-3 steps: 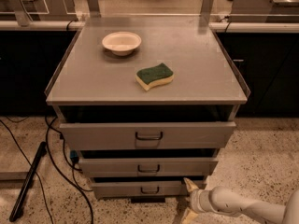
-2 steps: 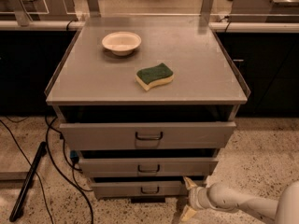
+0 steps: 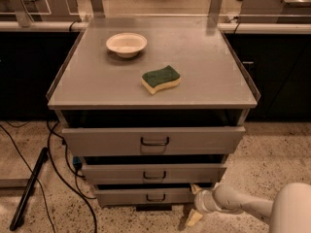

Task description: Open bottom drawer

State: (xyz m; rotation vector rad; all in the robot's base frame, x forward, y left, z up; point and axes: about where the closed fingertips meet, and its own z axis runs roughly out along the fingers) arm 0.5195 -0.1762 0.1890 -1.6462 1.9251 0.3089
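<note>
Bottom drawer point(image 3: 121, 196) faces camera, long axis sideways; gripper point(image 3: 195, 204) seemingly beside its corner.

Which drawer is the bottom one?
Find the grey metal cart with the sponge on top. The bottom drawer is the lowest of three on its front side, and has the narrowest front. The gripper hovers by its right end.

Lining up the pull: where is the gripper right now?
In the camera view, the gripper sits low on the right, just above the floor, by the right end of the bottom drawer, well right of its handle.
</note>
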